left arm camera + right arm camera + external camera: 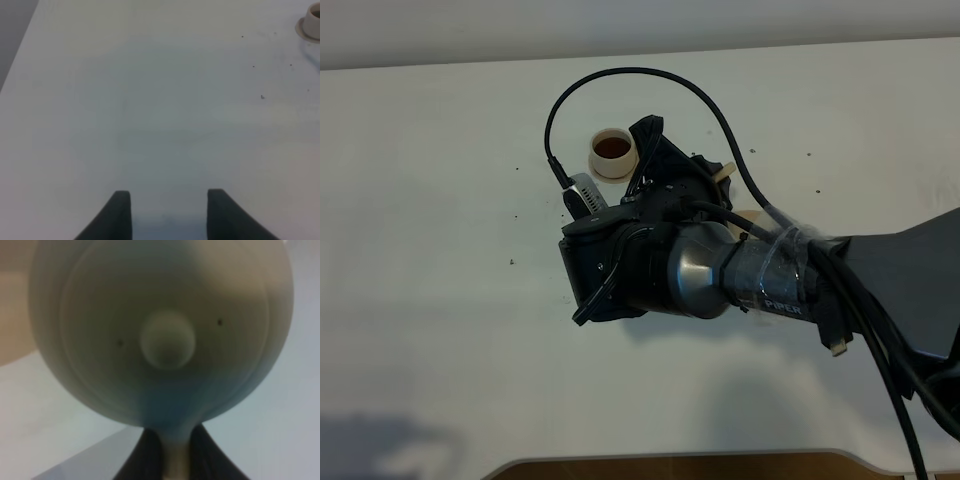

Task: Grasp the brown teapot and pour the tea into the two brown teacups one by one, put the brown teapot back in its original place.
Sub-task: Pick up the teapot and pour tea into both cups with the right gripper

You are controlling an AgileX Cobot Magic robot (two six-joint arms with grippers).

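R gripper (172,456) is clamped shut on teapot (165,340) by its handle, near the tea-filled cup (612,150). L gripper (169,215) is held open, empty, above table (150,100), well apart from cup.

One word can be read: "PIPER", in pale capital letters on the dark sleeve of the right arm (788,300). It sits just behind the silver joint (698,272), partly under a wrap of clear tape (782,245). This part of the arm hangs over the table (420,300), right of its middle. The letters run along the sleeve at a slight tilt.
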